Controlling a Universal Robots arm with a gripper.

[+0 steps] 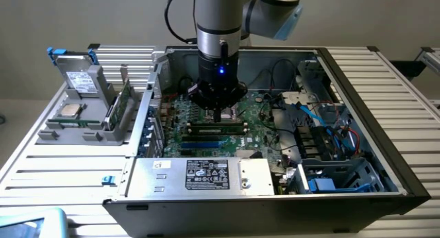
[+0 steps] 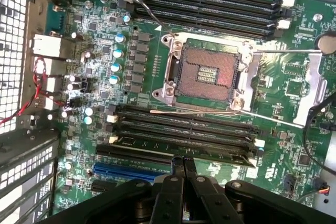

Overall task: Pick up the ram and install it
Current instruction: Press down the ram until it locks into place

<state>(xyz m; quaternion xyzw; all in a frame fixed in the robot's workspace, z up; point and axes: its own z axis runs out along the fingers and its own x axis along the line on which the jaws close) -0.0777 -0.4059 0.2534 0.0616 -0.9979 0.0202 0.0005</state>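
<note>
— Where's the ram [image 2: 184, 148]?
— Lying along a slot on the motherboard [image 2: 294, 145], just beside the open CPU socket [image 2: 202, 74], inside the computer case [image 1: 371, 94].
— And the claw [image 2: 184, 165]?
— Pressed together, holding nothing, its tips at the ram's long edge, near the middle.

One ram [image 2: 184, 148], one hand [image 2: 184, 162]

Plain beige wall [image 1: 82, 16] at back, white slatted bench [image 1: 55, 171], even indoor light

Ram [image 2: 184, 148] in motherboard [image 2: 294, 145] slot, under tool [image 2: 183, 162].
</note>
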